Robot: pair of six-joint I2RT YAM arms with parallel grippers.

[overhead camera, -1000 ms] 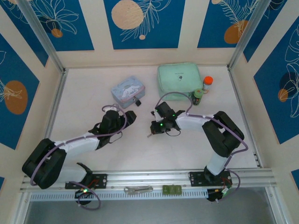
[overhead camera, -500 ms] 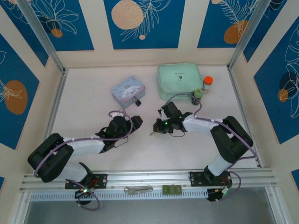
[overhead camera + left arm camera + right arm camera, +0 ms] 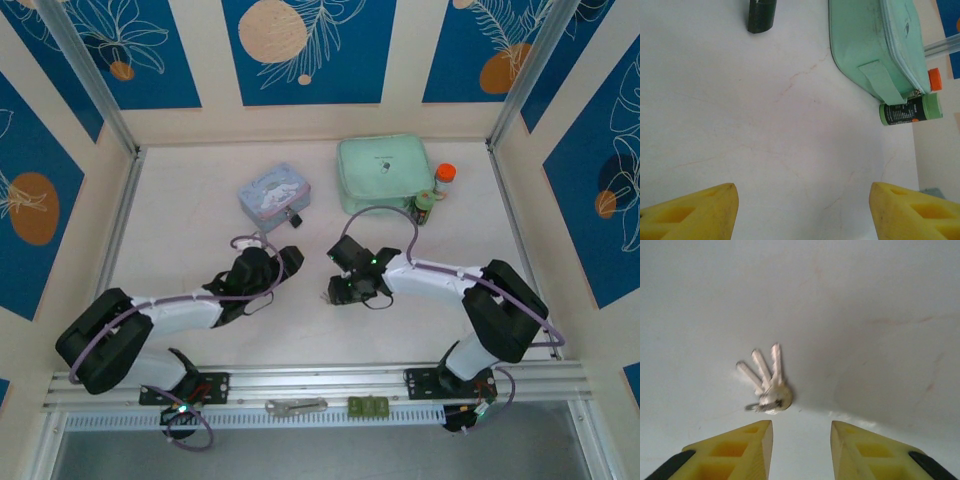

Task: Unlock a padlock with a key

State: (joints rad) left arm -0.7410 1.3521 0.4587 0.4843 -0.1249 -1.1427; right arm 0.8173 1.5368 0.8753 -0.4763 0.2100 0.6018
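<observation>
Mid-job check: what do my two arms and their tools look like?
The left arm and right arm are black with white forearms and lilac cables. The left tool and right tool have yellow wedge-shaped fingers with cut-outs.

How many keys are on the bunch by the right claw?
3, fanned on the table before the right claw: left key, middle key, right key. Others may hide underneath.

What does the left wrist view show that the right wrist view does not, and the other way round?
Left wrist, not right: a mint pouch and a green bottle beside it. Right wrist, not left: the key bunch lying on the table, ahead of the right gripper. Both: the pale table and open yellow fingers holding nothing.
</observation>
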